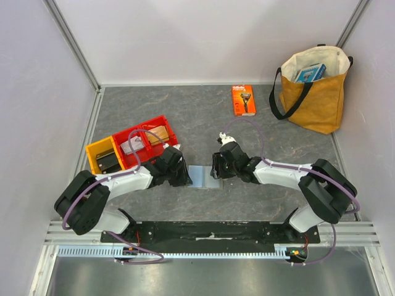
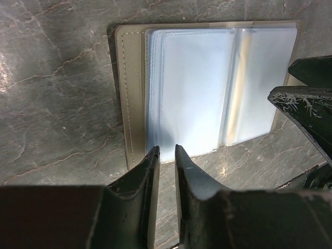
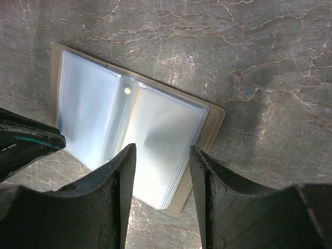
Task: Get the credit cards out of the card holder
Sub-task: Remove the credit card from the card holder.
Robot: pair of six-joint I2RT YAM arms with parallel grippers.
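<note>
the card holder (image 1: 205,177) lies opened flat on the grey table (image 1: 185,111), a little toward 6 o'clock from the middle, cover down and pale blue inside up. its clear sleeves (image 2: 197,88) fan out on both sides of the fold. no credit cards show in them from either wrist view; the plastic glares too much to say whether the pockets are empty.

the left gripper (image 2: 166,153) sits at the holder's 9 o'clock. its jaws stand only narrowly apart, tips right at the open edge of the sleeves, and nothing shows between them. the right gripper (image 3: 162,150) sits at 3 o'clock with its jaws spread wide, straddling the other page near the cover's corner, gripping nothing.

judging by this, the step in hand is working through the opened holder to find and free a card, one arm at each page. the next move seems to call for the right tips to catch a single thin sleeve edge without bunching the stack. the left jaws would have to hold their side steady so the holder does not slide or fold shut.

further out, a red bin (image 1: 162,123) and a yellow bin (image 1: 92,151) stand at 10 o'clock. an orange razor package (image 1: 244,100) lies at 1 o'clock and a yellow bag (image 1: 315,98) at 2 o'clock, all well apart from the holder.
</note>
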